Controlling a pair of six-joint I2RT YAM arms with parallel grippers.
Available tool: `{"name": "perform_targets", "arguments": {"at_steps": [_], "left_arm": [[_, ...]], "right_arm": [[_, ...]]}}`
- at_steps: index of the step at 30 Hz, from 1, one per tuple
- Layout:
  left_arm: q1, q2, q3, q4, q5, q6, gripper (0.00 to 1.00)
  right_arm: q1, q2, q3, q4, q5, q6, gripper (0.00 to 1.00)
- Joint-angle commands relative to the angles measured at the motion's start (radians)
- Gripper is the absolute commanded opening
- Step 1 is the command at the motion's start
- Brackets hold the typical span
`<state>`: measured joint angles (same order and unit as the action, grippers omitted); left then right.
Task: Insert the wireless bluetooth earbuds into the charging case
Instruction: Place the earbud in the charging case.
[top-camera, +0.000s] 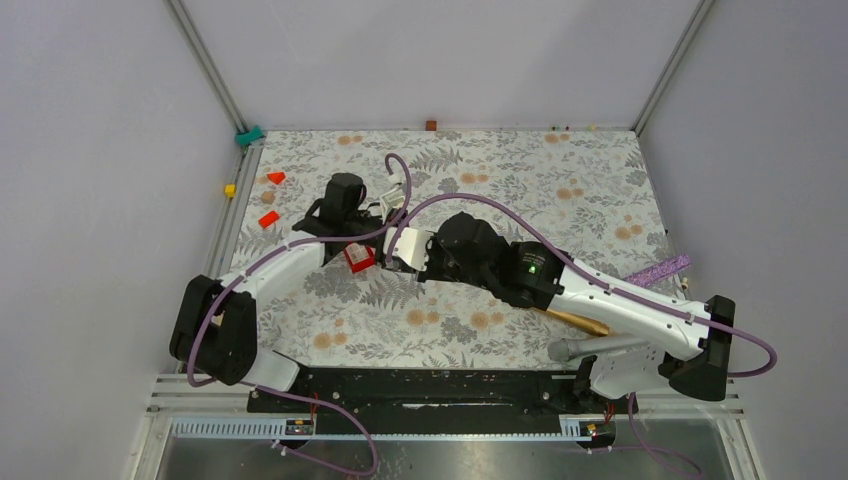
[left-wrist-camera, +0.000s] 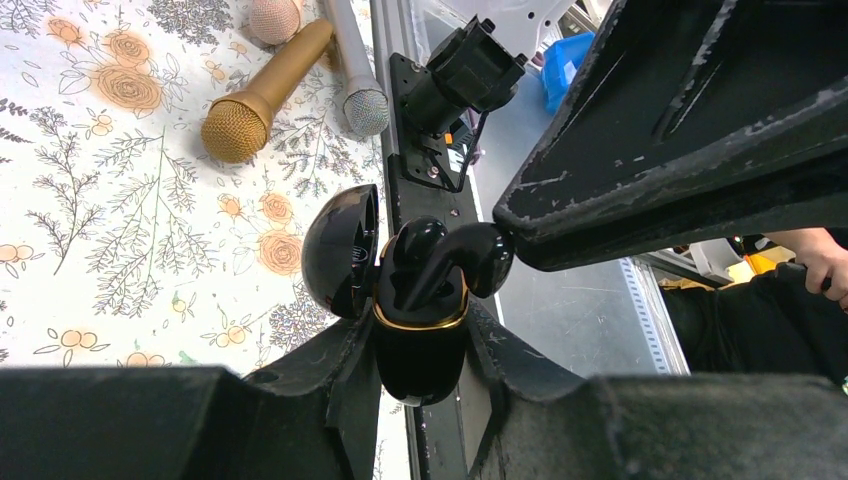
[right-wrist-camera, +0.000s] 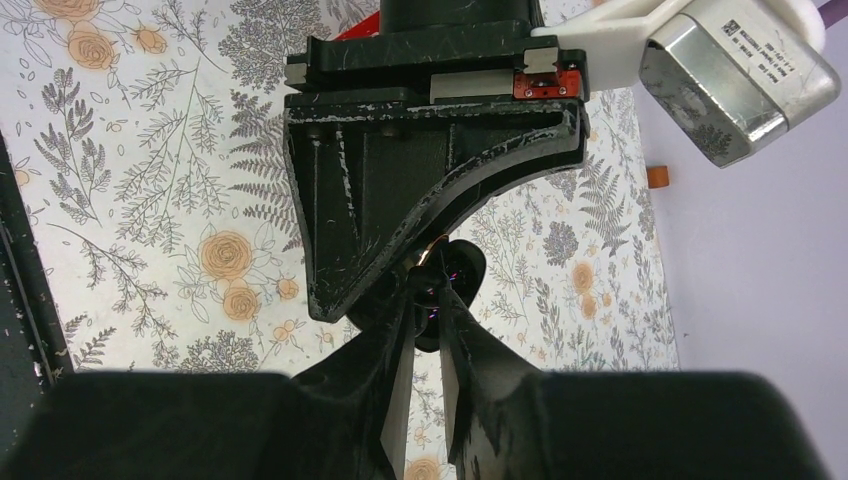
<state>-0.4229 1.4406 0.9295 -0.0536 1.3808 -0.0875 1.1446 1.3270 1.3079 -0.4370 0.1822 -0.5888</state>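
earbud (left-wrist-camera: 478, 255) half in charging case (left-wrist-camera: 420, 345), gold microphone (left-wrist-camera: 250, 105) beyond.

The silver camera label (right-wrist-camera: 748, 35) is too small to read.

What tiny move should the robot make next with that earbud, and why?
Probably the right gripper should ease its small black earbud straight down into the glossy black, gold-rimmed charging case, then let go. The bud sits tilted at the open mouth, not fully seated, while the left gripper clamps the case.
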Motion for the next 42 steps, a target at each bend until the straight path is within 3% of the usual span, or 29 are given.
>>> {"name": "perform_targets", "arguments": {"at_steps": [1,17,23,31,35,38,42], "left_arm": [[-0.006,-0.058,-0.005,0.072,0.048,0.004,0.17],[-0.027,-0.081,-0.015,0.007,0.066,0.081,0.17],[-0.042,-0.078,0.028,-0.182,0.063,0.267,0.18],[-0.043,-0.092,0.05,-0.286,0.055,0.396,0.18],[-0.042,-0.102,0.087,-0.48,0.029,0.595,0.19],[-0.041,-0.117,0.103,-0.536,0.021,0.66,0.2],[-0.041,-0.146,0.106,-0.537,0.011,0.666,0.21]], "right_arm": [[0.014,0.014,0.034,0.008,-0.002,0.018,0.22],[0.014,0.025,0.04,0.028,0.043,0.015,0.23],[0.014,0.029,0.041,0.033,0.052,0.008,0.24],[0.012,0.009,0.065,-0.005,0.043,0.005,0.26],[0.012,-0.038,0.129,-0.122,-0.069,0.002,0.31],[0.009,-0.069,0.183,-0.234,-0.157,-0.014,0.37],[0.001,-0.124,0.203,-0.299,-0.237,-0.031,0.6]]}}
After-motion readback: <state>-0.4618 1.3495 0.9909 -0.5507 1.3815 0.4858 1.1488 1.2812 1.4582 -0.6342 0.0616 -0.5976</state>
